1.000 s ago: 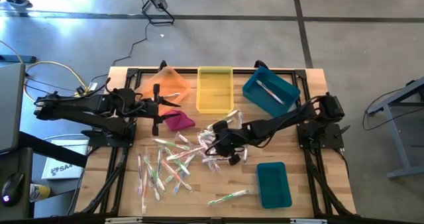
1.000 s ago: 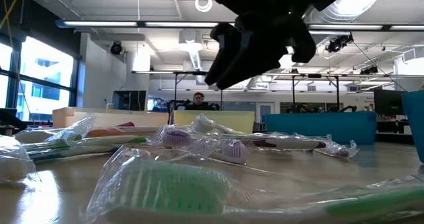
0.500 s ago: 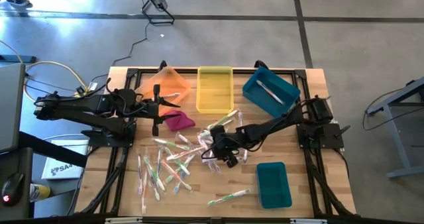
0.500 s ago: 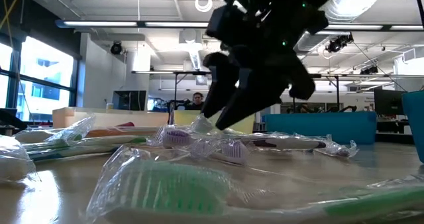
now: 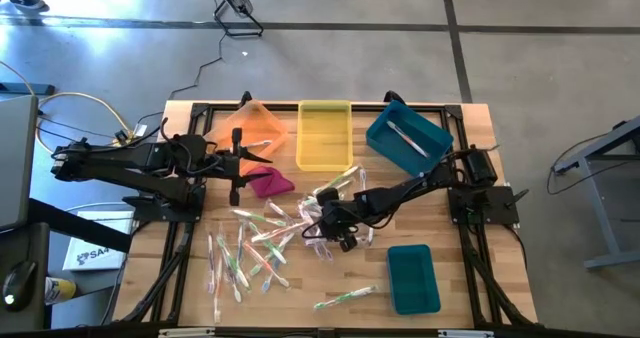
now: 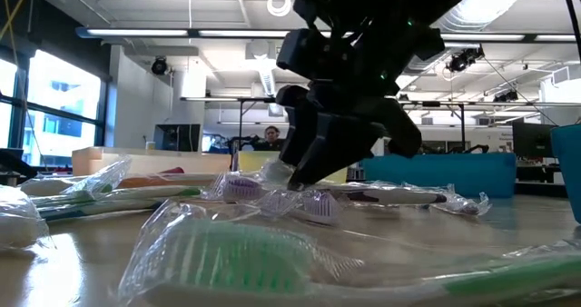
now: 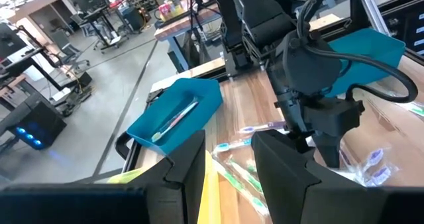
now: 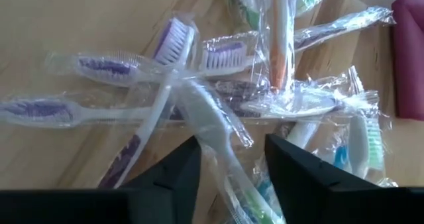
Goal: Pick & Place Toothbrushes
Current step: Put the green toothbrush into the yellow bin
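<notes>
The wooden surface (image 5: 170, 268) is being occupied by wrapped toothbrushes (image 5: 255, 243) scattered across its middle. An orange bin (image 5: 255, 126), a yellow bin (image 5: 324, 135) and a teal bin (image 5: 407, 138) are sitting along the far edge, a second teal bin (image 5: 413, 278) near the front. A magenta cloth (image 5: 268, 182) is lying beside the orange bin.

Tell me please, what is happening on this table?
The right gripper is down in the pile of wrapped toothbrushes at the table's middle, its fingers straddling a white one. Nothing is lifted yet. The left gripper waits beside the orange bin. One toothbrush lies in the blue bin.
</notes>
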`<state>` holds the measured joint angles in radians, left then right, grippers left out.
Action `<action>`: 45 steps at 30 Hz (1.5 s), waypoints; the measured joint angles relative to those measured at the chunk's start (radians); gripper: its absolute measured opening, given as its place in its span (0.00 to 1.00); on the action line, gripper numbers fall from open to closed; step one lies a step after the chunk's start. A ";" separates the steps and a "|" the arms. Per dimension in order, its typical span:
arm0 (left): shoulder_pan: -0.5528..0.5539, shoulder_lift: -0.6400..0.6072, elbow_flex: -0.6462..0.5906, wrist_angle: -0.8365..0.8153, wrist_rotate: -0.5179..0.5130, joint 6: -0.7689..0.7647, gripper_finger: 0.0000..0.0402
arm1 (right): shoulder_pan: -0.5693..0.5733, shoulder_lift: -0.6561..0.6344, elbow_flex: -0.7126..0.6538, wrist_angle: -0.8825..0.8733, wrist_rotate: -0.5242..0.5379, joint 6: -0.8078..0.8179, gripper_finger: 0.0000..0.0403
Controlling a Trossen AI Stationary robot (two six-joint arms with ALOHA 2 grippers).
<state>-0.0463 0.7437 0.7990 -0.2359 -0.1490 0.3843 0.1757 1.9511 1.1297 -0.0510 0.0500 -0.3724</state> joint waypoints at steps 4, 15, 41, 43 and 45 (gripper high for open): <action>0.000 0.000 0.000 0.000 0.000 0.000 0.31 | 0.000 0.000 0.000 0.005 0.000 0.000 0.23; 0.000 0.000 0.000 0.000 -0.003 0.000 0.31 | 0.000 -0.002 0.000 0.004 0.033 -0.007 0.03; 0.000 0.000 0.000 -0.004 -0.002 0.000 0.31 | 0.002 -0.394 0.000 -0.050 0.163 0.037 0.02; 0.000 0.000 0.000 -0.006 -0.002 0.000 0.31 | 0.002 -0.437 0.000 -0.056 0.165 0.039 0.02; 0.000 0.000 0.000 -0.009 -0.002 0.000 0.31 | 0.002 -0.468 0.000 -0.066 0.166 0.050 0.02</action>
<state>-0.0460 0.7439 0.7990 -0.2445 -0.1509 0.3843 0.1776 1.4828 1.1301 -0.1165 0.2160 -0.3222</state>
